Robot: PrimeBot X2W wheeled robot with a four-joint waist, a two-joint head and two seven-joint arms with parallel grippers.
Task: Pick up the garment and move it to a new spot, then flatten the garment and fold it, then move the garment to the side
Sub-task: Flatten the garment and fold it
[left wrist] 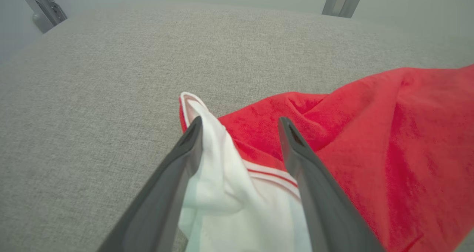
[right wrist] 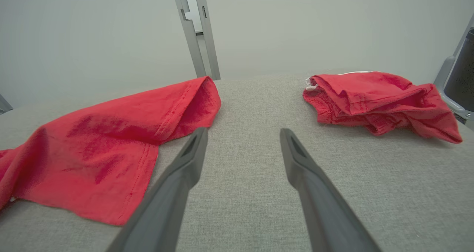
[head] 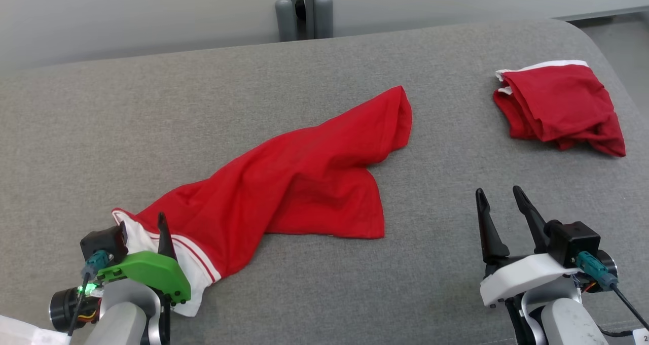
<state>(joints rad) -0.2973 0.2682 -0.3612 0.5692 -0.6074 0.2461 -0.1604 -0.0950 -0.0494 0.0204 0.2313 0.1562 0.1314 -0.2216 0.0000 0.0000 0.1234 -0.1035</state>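
Left gripper [left wrist: 240,121]: jaws spread, straddling the garment's [head: 294,182] white striped edge; cloth touches one finger, not pinched. Right gripper [head: 498,192]: jaws spread, nothing between them, over bare grey surface [head: 152,111]. The garment lies loose and rumpled on the surface, running from the left gripper diagonally toward centre. A red bundle [head: 563,106] sits far right, well apart.

A grey fabric surface [head: 456,223] bears a sprawled red garment [head: 299,182] and a folded red bundle [head: 557,106].
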